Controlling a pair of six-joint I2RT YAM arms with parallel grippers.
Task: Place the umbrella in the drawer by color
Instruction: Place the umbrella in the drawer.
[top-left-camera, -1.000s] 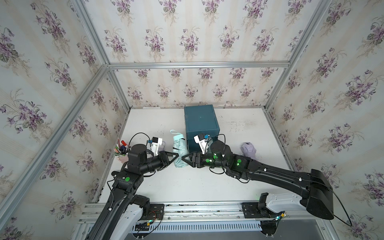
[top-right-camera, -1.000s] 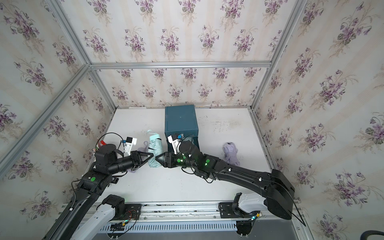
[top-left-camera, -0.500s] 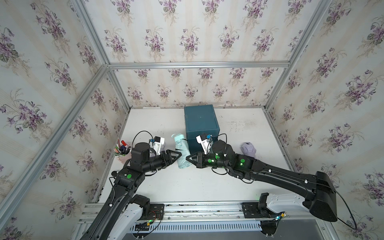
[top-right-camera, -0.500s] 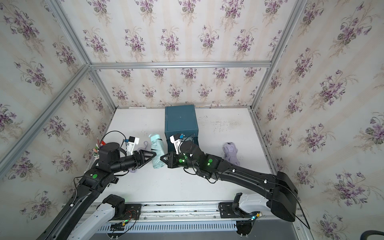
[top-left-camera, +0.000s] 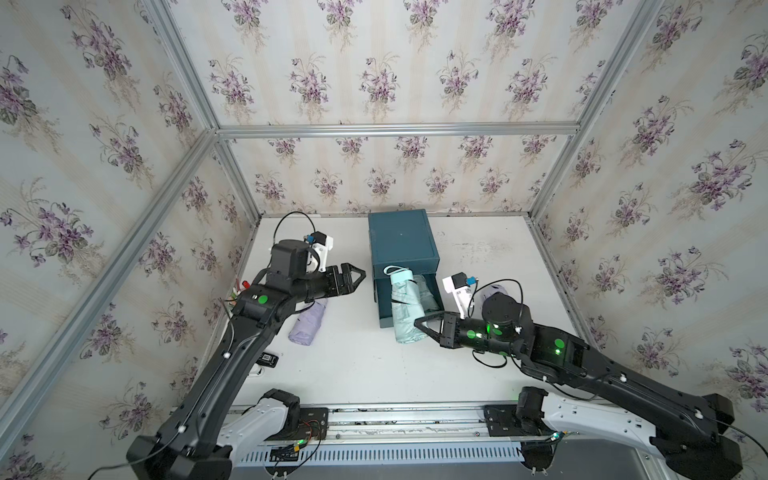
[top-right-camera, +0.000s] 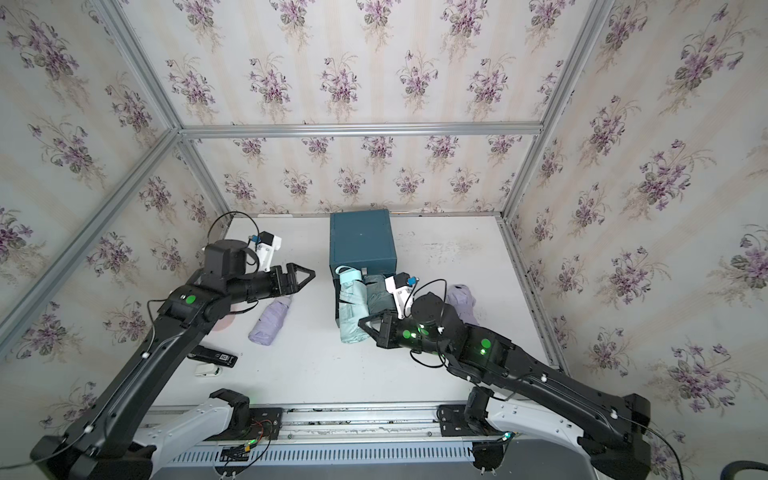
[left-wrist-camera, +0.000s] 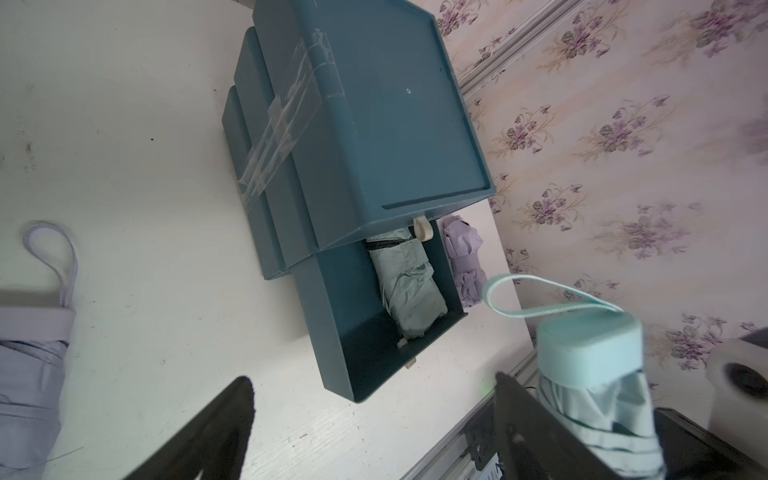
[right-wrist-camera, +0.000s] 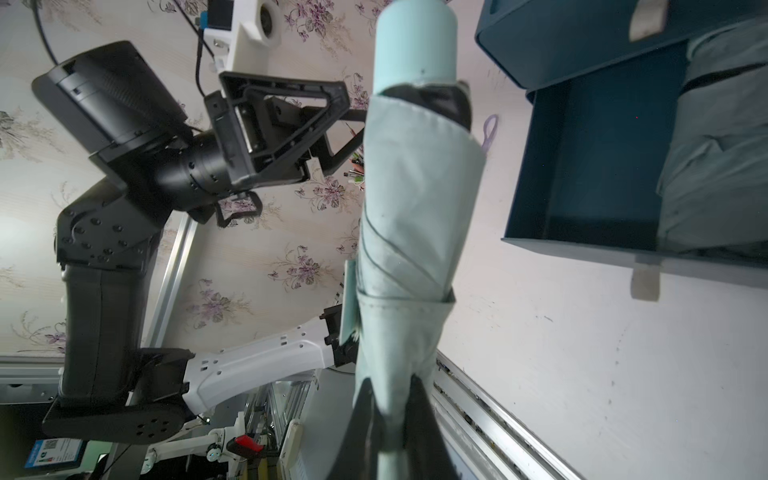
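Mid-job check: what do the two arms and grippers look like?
The left arm and right arm are black with white base links and green dots. The left gripper and right gripper are black, triangular open frames. Each wrist carries a white camera mount with a looping thin black cable.

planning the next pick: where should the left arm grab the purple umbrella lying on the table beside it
Grip the lavender umbrella across the middle of its canopy, coming down with the open left gripper, jaws across its short width. It lies flat on the table with both long sides free; the strap loop at its handle end looks too floppy.
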